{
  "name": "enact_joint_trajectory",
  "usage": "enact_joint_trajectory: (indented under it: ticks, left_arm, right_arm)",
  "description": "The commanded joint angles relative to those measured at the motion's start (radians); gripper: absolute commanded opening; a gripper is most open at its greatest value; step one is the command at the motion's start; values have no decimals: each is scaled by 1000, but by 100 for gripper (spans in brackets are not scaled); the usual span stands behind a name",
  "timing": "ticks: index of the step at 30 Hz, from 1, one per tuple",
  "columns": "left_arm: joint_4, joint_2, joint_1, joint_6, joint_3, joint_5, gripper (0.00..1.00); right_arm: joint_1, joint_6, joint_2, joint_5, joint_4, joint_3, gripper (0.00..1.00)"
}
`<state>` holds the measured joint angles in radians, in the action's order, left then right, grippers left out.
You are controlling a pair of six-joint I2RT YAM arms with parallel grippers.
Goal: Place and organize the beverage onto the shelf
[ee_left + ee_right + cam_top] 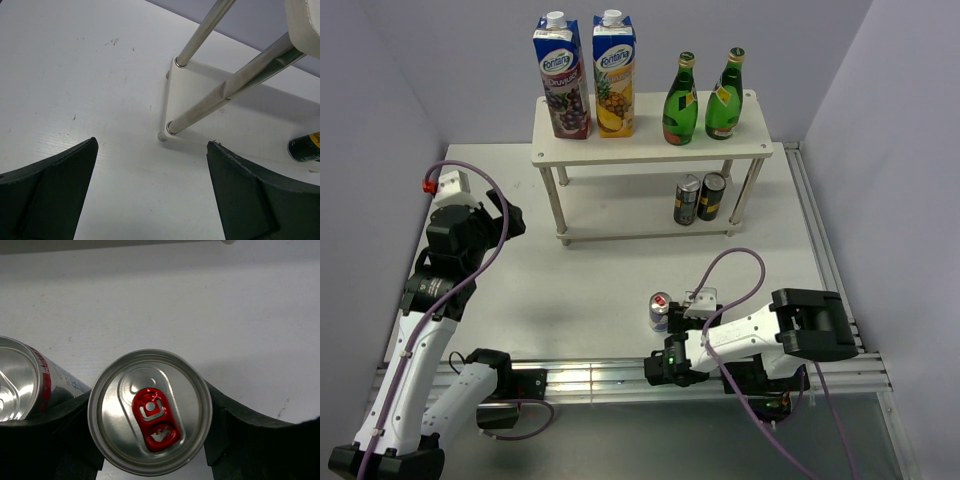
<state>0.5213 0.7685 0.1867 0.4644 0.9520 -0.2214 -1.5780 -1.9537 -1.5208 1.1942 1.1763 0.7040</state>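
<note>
A slim silver can [150, 412] with a red tab stands upright on the table near the front edge [659, 311]. My right gripper [150, 415] has a finger closing in on each side of it. A second slim can [22, 385] stands just to its left in the right wrist view. On the top board of the white shelf [650, 150] stand two green bottles [680, 100] [725, 95]. Two dark cans [687, 200] [712, 196] stand on the lower board. My left gripper [152, 142] hangs open over bare table, near the shelf's left legs [220, 95].
Two tall juice cartons [562, 78] [614, 75] stand on the left half of the top board. A metal rail [590, 378] runs along the table's front edge. Walls close in on both sides. One dark can [305, 149] shows at the right edge of the left wrist view.
</note>
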Motion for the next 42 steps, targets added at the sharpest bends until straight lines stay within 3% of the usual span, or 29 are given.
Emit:
enact_joint_trajectory:
  ticks: [1, 3, 5, 7, 12, 18, 23, 26, 30, 36, 42]
  left_arm:
    - [-15, 2, -4, -9, 8, 16, 97]
    - [-15, 5, -4, -10, 13, 2, 96]
    - [-12, 5, -4, -9, 22, 2, 96]
    - [-23, 0, -4, -9, 22, 14, 96]
    - [-1, 29, 69, 14, 63, -13, 99]
    - [89, 141, 356, 126, 129, -243, 99]
    - [105, 112, 623, 265, 70, -471, 99]
    - [92, 100, 796, 362, -25, -559, 99]
    - [30, 129, 1043, 471, -148, -703, 99]
    - [-90, 287, 1333, 568, -245, -843, 99]
    - [-384, 420, 1410, 415, -274, -779, 99]
  right_arm:
    - [15, -143, -13, 68, -41, 6, 69]
    - [15, -111, -7, 68, -63, 8, 54]
    - [16, -97, 17, 65, -72, 0, 23]
    - [15, -90, 37, 59, -76, -4, 1]
    - [-5, -178, 71, 51, 24, 9, 0]
    - [-28, -320, 40, 67, 267, 89, 0]
    - [-22, -278, 117, 84, 218, 84, 0]
    - [-4, -196, 168, 93, 177, 75, 0]
    - [61, 236, 235, 73, -100, 81, 0]
    - [167, 580, 359, -5, -378, 6, 0]
    - [242, 665, 429, -35, -471, -50, 0]
